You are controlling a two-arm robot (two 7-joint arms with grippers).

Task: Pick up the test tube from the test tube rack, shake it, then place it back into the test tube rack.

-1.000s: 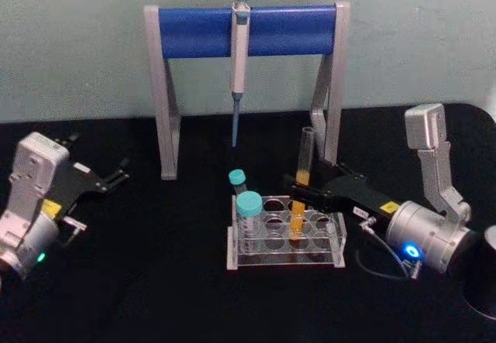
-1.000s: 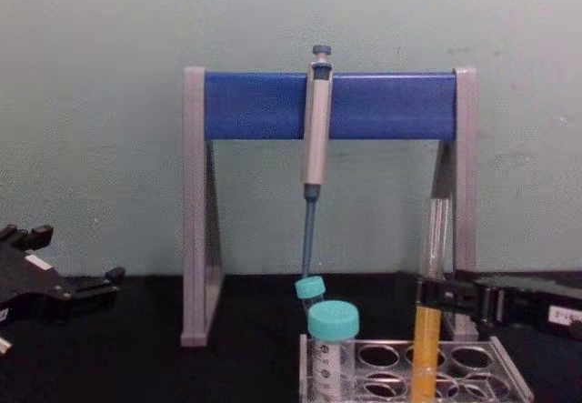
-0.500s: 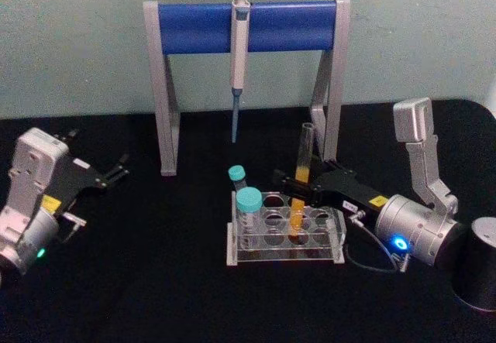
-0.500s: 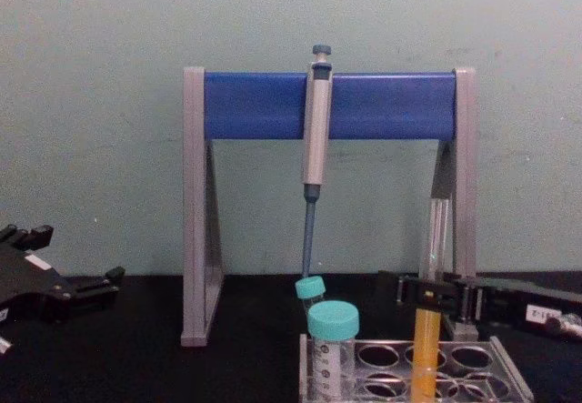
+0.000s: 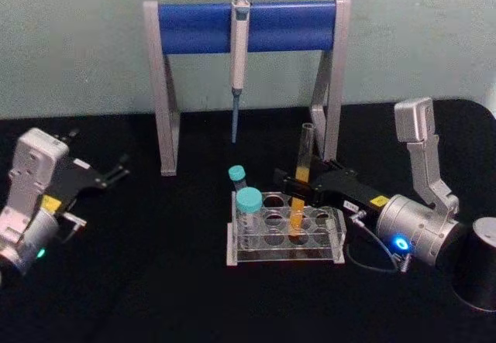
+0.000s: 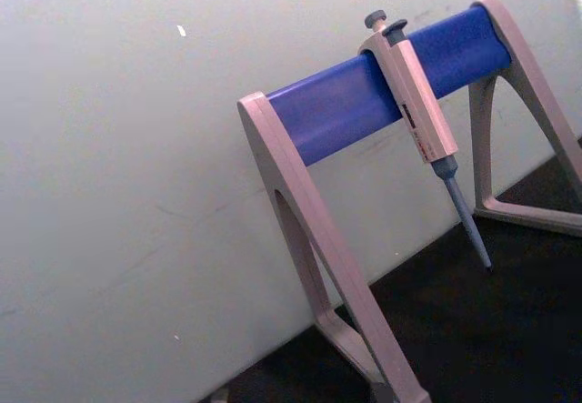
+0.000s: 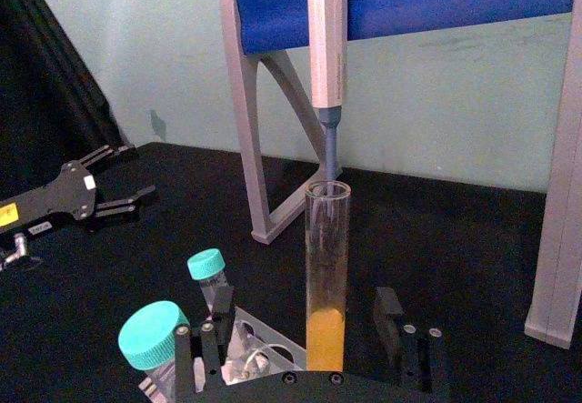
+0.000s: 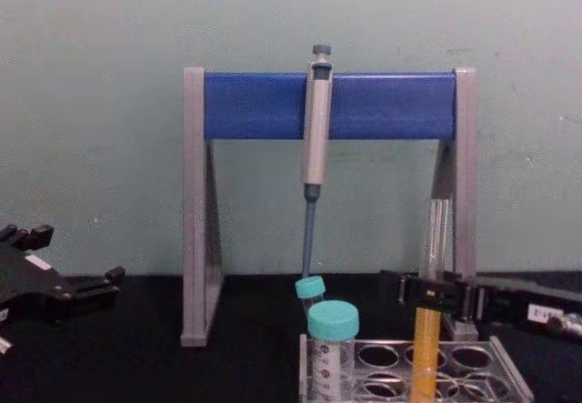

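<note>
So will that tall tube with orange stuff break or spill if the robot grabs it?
The test tube looks like thin clear glass, so probably stiff, slippery and breakable if the right gripper squeezes hard. It has no cap, so the liquid could slosh out if tipped. Tall above the test tube rack, it might wobble.

A pale green wall (image 5: 70, 49) rises behind the black tabletop (image 5: 155, 296).

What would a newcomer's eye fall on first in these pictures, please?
The pipette stand with its blue bar spans the back, a pipette hanging from its middle. In front, the test tube of orange-yellow liquid stands in the clear test tube rack, the right gripper open on either side. The left gripper rests open at far left.
</note>
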